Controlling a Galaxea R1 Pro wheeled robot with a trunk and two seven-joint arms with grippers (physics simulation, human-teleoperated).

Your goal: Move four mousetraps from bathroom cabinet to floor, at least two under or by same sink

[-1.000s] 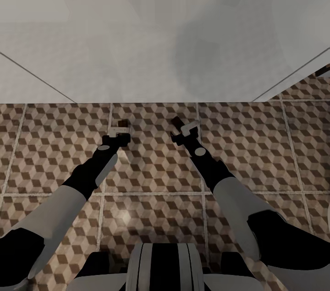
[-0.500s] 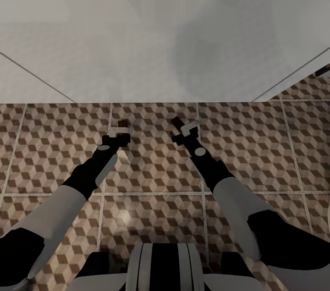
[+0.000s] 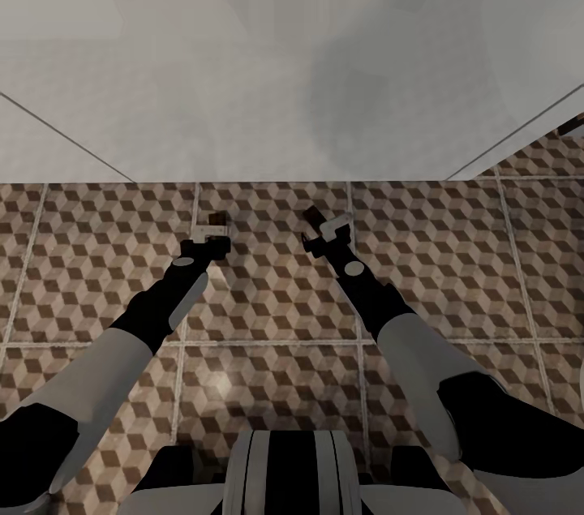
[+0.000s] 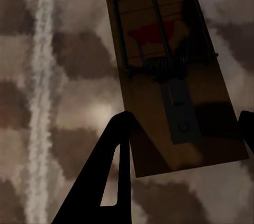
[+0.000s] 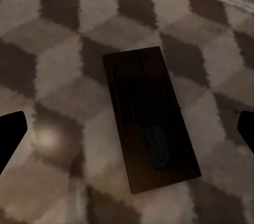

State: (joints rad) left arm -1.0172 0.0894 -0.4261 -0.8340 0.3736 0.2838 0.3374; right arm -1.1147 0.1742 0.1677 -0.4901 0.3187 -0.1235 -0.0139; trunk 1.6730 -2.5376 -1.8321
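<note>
Both arms reach forward and down over the bathroom floor (image 3: 268, 320), the left gripper (image 3: 212, 233) and right gripper (image 3: 324, 227) low near a pale wall (jaw states unclear), a small brown piece at each tip.

Head camera high, angled down over the tiled bathroom floor (image 3: 268, 312); both wrist cameras close above it.
</note>
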